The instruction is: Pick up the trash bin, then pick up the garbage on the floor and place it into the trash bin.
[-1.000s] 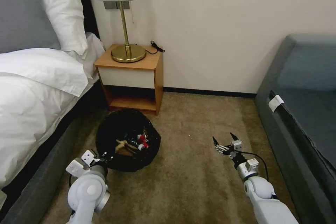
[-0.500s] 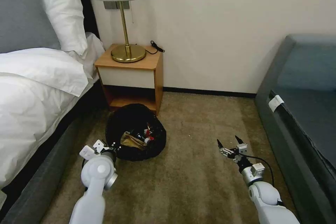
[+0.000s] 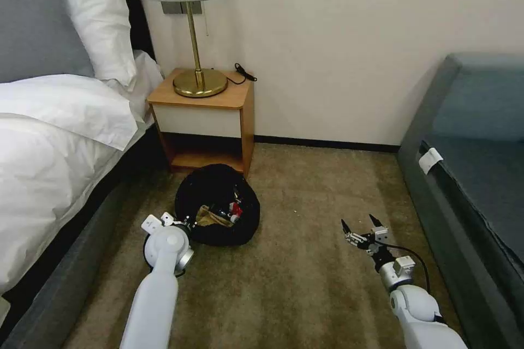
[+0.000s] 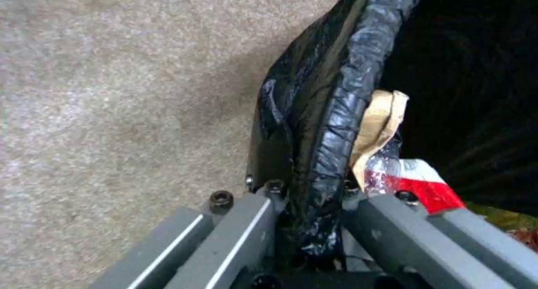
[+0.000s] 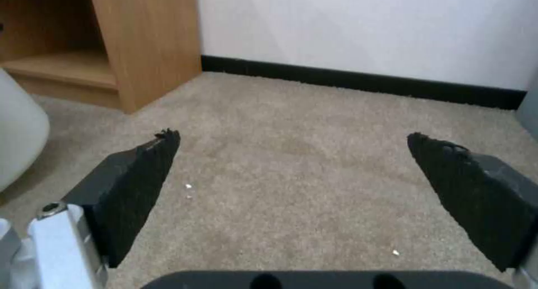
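A plain cream wall (image 3: 355, 38) closes the far side, with a dark skirting board (image 3: 327, 144) along its foot. Tan carpet (image 3: 305, 283) covers the floor. On the left stands a bed (image 3: 49, 142) with white bedding, a grey pillow (image 3: 35, 27) and a white pillow (image 3: 101, 16). Just beside it, against the wall, a wooden nightstand (image 3: 204, 120) carries a brass lamp (image 3: 191, 27) with a pale shade. A grey-blue sofa (image 3: 475, 163) lines the right side.

One trash bin (image 3: 218, 204) (bagged); one lamp (image 3: 188, 22); two pillows (image 3: 71, 22).
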Controlling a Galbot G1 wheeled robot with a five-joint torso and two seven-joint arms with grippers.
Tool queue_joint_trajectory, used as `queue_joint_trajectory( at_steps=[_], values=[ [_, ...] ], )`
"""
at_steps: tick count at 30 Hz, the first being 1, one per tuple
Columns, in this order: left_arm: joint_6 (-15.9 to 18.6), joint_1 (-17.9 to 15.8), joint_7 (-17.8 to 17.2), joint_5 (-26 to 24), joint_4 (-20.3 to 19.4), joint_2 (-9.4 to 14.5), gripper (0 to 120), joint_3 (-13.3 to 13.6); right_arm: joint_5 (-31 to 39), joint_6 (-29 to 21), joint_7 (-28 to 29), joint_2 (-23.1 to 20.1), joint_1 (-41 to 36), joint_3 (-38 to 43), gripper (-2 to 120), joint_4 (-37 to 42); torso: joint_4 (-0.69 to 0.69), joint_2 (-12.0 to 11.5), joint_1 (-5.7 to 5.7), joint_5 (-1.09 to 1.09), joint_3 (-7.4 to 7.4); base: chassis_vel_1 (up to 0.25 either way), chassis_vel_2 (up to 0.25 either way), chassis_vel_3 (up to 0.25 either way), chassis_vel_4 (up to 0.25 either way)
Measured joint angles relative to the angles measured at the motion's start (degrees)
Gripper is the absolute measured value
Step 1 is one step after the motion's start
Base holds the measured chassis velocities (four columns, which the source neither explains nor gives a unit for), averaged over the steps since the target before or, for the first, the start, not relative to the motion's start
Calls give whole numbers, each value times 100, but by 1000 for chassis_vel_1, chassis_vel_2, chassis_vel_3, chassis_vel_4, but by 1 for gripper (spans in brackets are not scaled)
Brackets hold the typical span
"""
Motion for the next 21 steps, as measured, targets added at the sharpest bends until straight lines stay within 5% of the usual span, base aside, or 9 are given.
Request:
queue_joint_trajectory(
  at_steps=[6, 21],
  values=[
    [134, -167, -37, -506, 81, 23, 5, 60, -1, 9, -28, 16, 105, -15, 100, -134, -1, 0, 0, -2, 0, 0, 0, 0, 0],
    [210, -212, -48, -373, 39, 40, 60, 38, 14, 31, -59, 34, 179, -14, 100, -200, 0, 0, 0, -1, 0, 0, 0, 0, 0]
  ],
)
